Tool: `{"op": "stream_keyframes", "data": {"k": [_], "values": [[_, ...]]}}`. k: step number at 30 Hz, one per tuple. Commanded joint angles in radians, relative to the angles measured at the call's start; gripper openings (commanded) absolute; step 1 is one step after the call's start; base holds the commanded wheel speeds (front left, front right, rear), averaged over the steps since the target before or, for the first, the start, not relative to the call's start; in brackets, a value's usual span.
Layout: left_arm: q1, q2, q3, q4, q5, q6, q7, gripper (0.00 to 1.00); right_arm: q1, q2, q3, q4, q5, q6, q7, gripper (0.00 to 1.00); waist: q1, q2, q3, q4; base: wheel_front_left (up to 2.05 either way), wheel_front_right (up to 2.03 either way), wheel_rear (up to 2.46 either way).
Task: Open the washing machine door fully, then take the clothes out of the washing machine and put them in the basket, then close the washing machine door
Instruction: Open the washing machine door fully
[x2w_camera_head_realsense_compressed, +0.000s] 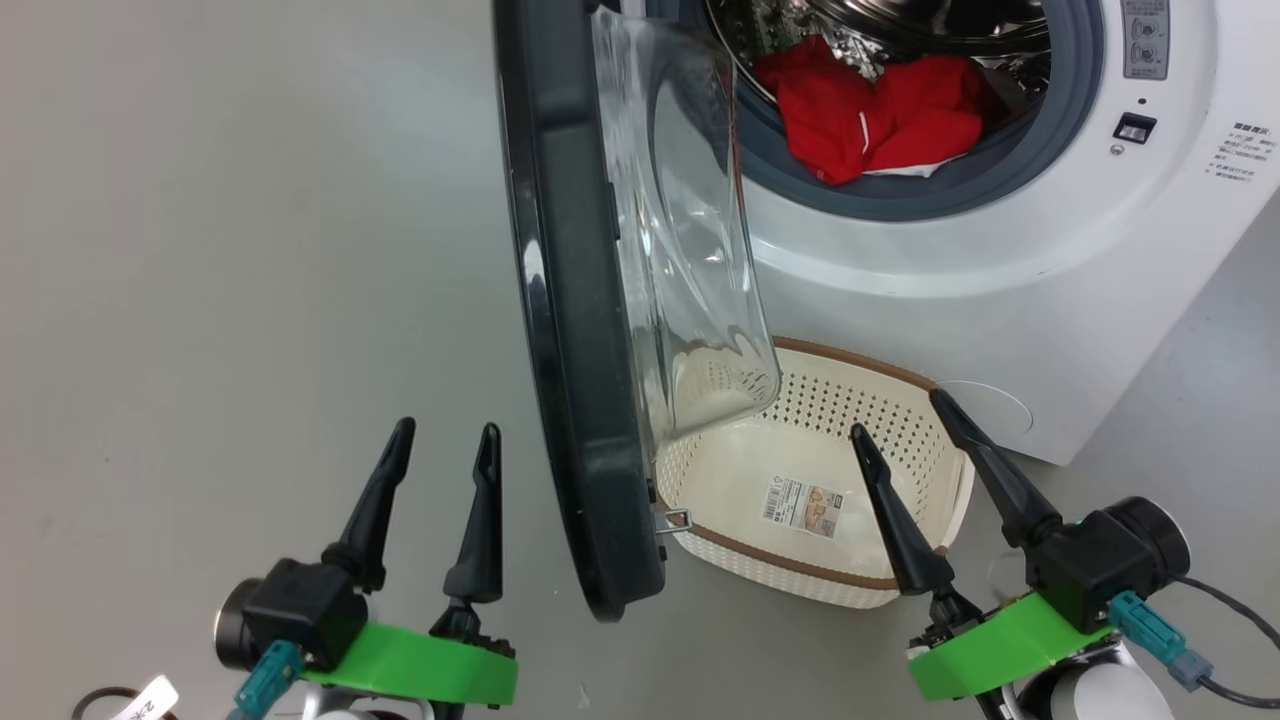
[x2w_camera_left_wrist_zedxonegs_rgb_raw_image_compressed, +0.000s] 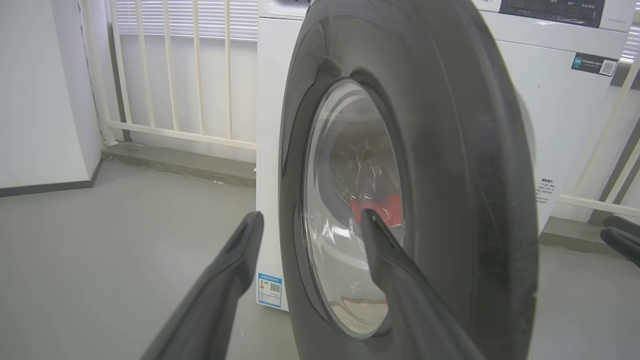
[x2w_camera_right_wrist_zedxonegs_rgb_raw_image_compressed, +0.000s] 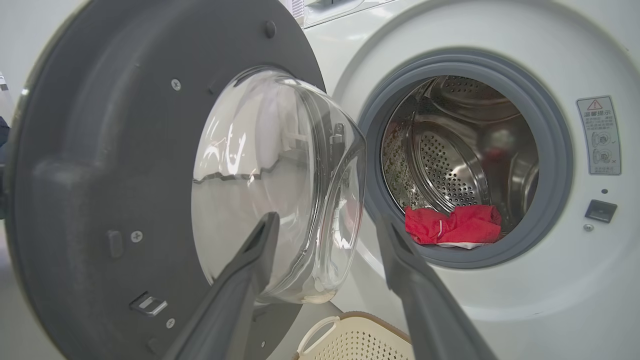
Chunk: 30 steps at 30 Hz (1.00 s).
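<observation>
While the right gripper (x2w_camera_head_realsense_compressed: 895, 412) hangs near the basket (x2w_camera_head_realsense_compressed: 790, 563), the clothes (x2w_camera_head_realsense_compressed: 880, 115) lie beyond.

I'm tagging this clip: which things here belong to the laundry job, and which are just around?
Job: washing machine, washing machine door, clothes, basket.
Just around: white railing, warning sticker, blue label.

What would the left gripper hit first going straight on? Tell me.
Probably the large round glossy black washing machine door, near the edge of its clear glass porthole; the left gripper faces its outer side; depth is unclear.
</observation>
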Motion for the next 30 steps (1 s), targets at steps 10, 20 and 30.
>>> {"op": "stream_keyframes", "data": {"k": [10,20,30], "values": [[-0.005,0.014,0.039,-0.021,0.011,0.014,-0.006,0.62,0.018,0.006,0.031,-0.028,0.015,0.006,-0.011,1.0,0.0,0.0,-0.007,0.002,0.0,0.0,0.0],[-0.022,0.014,0.03,-0.126,0.053,0.011,-0.006,0.0,0.023,0.006,0.024,-0.028,0.022,0.006,-0.009,1.0,0.0,0.0,-0.014,-0.003,0.0,0.0,0.0],[-0.046,0.015,-0.033,-0.267,0.123,0.009,-0.006,0.0,0.029,0.006,0.031,-0.026,0.033,0.006,-0.012,1.0,0.0,0.0,-0.023,-0.019,0.0,0.0,0.0]]}}
